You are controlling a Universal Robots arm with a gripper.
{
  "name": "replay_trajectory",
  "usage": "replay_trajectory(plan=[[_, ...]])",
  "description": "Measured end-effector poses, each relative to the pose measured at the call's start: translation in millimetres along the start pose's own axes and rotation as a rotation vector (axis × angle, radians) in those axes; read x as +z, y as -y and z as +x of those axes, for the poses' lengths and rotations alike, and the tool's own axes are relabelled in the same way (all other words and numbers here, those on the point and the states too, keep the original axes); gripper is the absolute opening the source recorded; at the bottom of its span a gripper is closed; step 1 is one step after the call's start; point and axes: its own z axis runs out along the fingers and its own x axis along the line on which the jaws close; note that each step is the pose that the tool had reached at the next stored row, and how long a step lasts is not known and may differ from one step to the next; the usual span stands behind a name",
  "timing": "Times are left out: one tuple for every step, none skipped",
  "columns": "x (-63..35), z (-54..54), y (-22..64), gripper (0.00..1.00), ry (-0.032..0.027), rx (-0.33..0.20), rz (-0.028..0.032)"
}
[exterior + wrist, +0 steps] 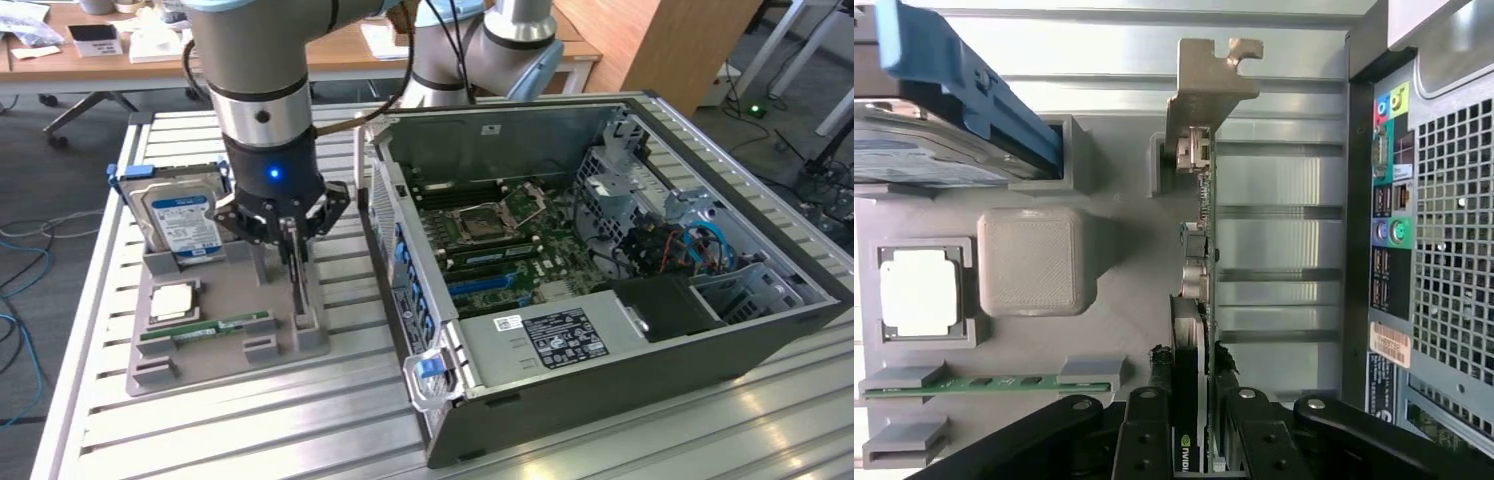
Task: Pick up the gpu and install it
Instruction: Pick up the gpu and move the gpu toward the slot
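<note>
On the exterior view's left, a grey holder tray (227, 362) is seen on the slatted table (267, 430). A blue-labelled hard drive (184, 222) is stood at its far end, and a processor chip (174, 300) and a RAM stick (214, 328) are laid nearer the camera. Just right of these, the gripper (290, 238) is positioned over the tray's side nearest the case, where the gpu (296, 285) is held upright on edge, being lifted from its slot. The grip is hard to judge from this angle. In the wrist view the fingers (1146, 430) are seen narrowly set, one against each face of the card, so the gpu is clamped between them while being lifted from the tray. The card's silver end bracket (1206, 95) is also made out there. On the exterior view's right, the open computer case (641, 350) is seen with its motherboard (501, 225) exposed, while its rear ports (1389, 205) are shown by the wrist view.
</note>
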Motion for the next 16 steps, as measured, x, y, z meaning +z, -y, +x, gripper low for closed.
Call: replay_trajectory(plan=[[-4.2,-0.1,-0.1,0.26,0.0,0.0,0.0],[-8.6,-0.2,-0.3,0.26,-0.0001,0.0,0.0001],[-12.9,-0.3,-0.4,0.26,-0.0001,0.0,0.0001],[-17.3,-0.4,-0.5,0.26,0.0,0.0,0.0],[-21.8,-0.5,-0.7,0.26,0.0,0.0,0.0],[-26.2,-0.6,-0.8,0.26,0.0001,0.0,-0.0001],[-30.8,-0.7,-0.9,0.26,0.0,0.0,0.0001],[-35.6,-0.8,-1.1,0.26,-0.0001,0.0,0.0001],[-40.0,-0.9,-1.2,0.26,0.0,0.0,0.0001],[-44.5,-1.0,-1.4,0.26,0.0,0.0,0.0],[-49.0,-1.1,-1.5,0.26,0.0,0.0,0.0001],[-53.5,-1.2,-1.6,0.26,0.0,-0.001,0.0],[-58.0,-1.3,-1.8,0.26,0.0,-0.001,0.0001],[-62.9,-1.4,-1.9,0.26,-0.0001,-0.001,0.0],[-67.3,-1.5,-2.1,0.26,-0.0001,-0.001,0.0001],[-71.8,-1.6,-2.2,0.26,0.0,-0.001,0.0]])
